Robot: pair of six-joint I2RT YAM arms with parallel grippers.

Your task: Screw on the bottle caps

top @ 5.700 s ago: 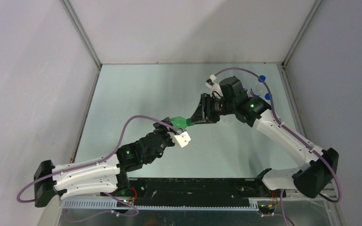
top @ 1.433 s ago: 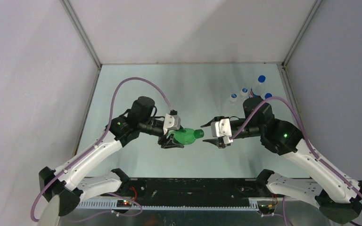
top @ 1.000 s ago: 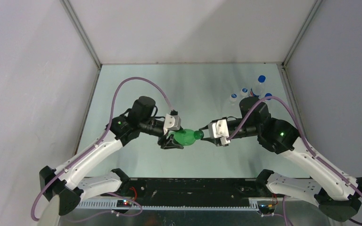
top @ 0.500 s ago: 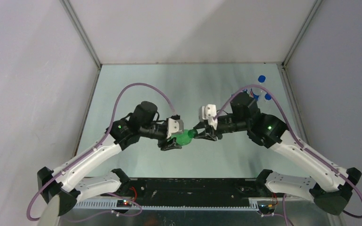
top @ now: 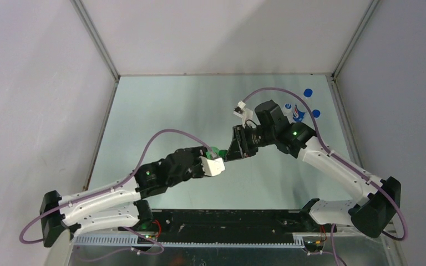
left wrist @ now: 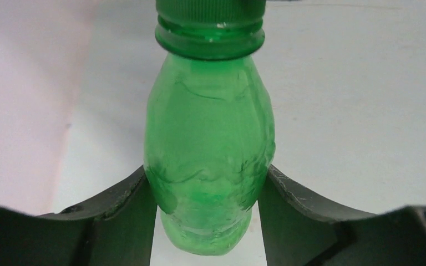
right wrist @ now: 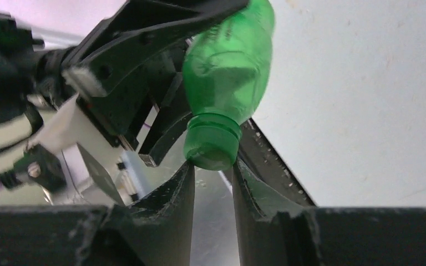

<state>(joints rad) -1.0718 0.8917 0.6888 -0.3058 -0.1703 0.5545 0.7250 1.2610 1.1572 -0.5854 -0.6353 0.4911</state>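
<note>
The translucent green bottle point(top: 215, 151) is held in the air over the table's middle. It also shows in the left wrist view point(left wrist: 208, 138) and the right wrist view point(right wrist: 230, 66). My left gripper point(left wrist: 208, 191) is shut on the bottle's lower body. The dark green cap point(right wrist: 211, 147) sits on the bottle's neck, and it is at the top edge of the left wrist view point(left wrist: 211, 6). My right gripper point(right wrist: 212, 166) is shut on the cap from the other end point(top: 230, 152). The white cap is not in view.
Two blue-capped bottles point(top: 308, 92) point(top: 315, 113) and a bottle with a red-blue label point(top: 295, 114) stand at the back right, just behind my right arm. The grey enclosure walls point(top: 44, 83) flank the table.
My right wrist has turned on the cap. My left arm has dropped lower and turned, keeping hold of the bottle.
</note>
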